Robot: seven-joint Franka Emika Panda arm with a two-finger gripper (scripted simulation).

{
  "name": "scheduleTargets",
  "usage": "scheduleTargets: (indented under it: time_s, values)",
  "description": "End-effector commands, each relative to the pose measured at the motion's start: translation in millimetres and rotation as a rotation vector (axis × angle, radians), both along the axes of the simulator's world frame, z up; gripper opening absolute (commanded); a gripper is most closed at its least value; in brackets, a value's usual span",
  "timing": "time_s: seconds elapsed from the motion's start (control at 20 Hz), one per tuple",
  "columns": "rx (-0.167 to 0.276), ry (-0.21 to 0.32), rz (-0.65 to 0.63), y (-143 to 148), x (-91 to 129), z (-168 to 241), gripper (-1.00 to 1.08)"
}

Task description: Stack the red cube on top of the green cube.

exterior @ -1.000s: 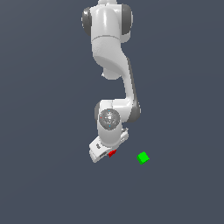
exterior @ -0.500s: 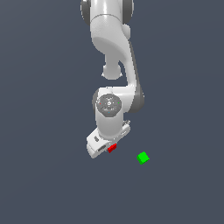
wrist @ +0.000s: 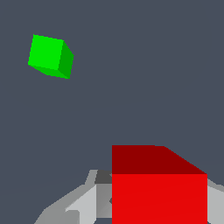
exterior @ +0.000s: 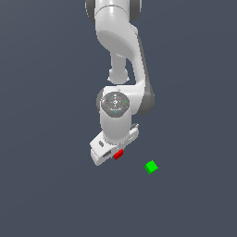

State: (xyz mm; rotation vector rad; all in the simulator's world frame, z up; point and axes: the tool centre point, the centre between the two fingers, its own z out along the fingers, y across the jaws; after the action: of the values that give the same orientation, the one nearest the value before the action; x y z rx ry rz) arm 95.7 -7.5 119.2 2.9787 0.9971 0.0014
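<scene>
The red cube (exterior: 118, 154) sits between the fingers of my gripper (exterior: 117, 156), which is shut on it just below the white hand. In the wrist view the red cube (wrist: 159, 188) fills the near field, with a grey finger on each side of it and my gripper (wrist: 158, 208) closed around it. The green cube (exterior: 151, 166) lies by itself on the dark floor, toward the exterior view's right of the red cube and slightly lower in the picture. The wrist view also shows the green cube (wrist: 50, 56), well apart from the red one. The fingertips are mostly hidden behind the hand and the cube.
A plain dark grey floor (exterior: 51, 185) surrounds both cubes. The white arm (exterior: 119, 51) rises straight above the gripper. No other objects show.
The gripper has risen a little, carrying the red cube with it. The arm has drawn nearer the camera. The green cube has not moved.
</scene>
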Motion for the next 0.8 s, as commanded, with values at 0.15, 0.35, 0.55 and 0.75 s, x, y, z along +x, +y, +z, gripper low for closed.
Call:
scheduleTargets:
  time_s: [0.15,0.35,0.55,0.75]
  values:
    - [0.000,0.000,0.000,11.0,2.0,-4.0,-1.00]
    - [0.000,0.000,0.000,35.5,6.5,-13.0,-1.00]
    - [0.000,0.000,0.000,67.6,12.9,-25.0,-1.00]
    - [0.000,0.000,0.000,102.4,20.2,-37.7,-1.00]
